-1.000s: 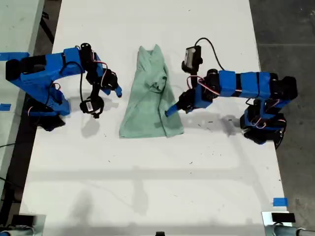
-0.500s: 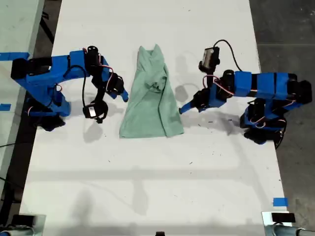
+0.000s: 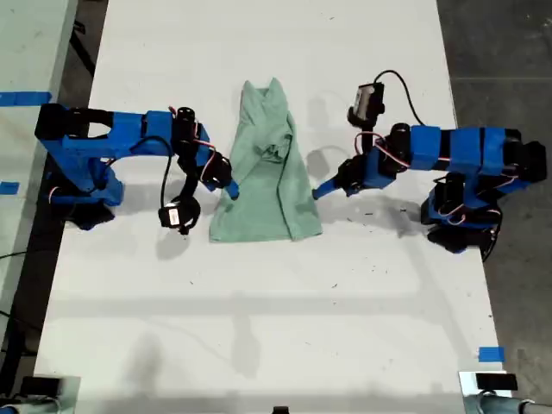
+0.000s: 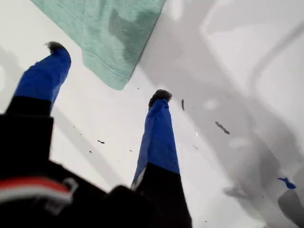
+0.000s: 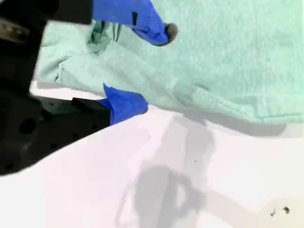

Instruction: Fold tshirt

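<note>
**Shirt lies folded lengthwise in the middle, one gripper on each side of it**

The white counter (image 3: 259,328) fills most of the exterior view, with grey floor along the exterior view's right edge and a second pale surface with blue tape at the left edge.

The tshirt (image 3: 269,172) lies flat near the centre of the counter, in the upper half of the exterior view. It is a long narrow shape, narrow at the far end and wider at the near hem, with some wrinkled cloth bunched in its middle.

Two blue arms reach toward it from both sides. The arm on the exterior view's right carries my first gripper (image 3: 324,188). In the first wrist view its fingers (image 4: 159,137) stand wide apart and hold nothing; a corner of the tshirt (image 4: 111,42) lies beyond the tips, on the counter, not between them.

The arm on the exterior view's left carries my second gripper (image 3: 227,185), at the shirt's edge. In the second wrist view its fingers (image 5: 124,103) are also parted: one tip is over the cloth (image 5: 228,61), the other is at the edge where cloth meets counter. I cannot tell if they touch the cloth.

A small blue tape piece (image 3: 491,354) lies near the counter's lower right corner in the exterior view.
</note>
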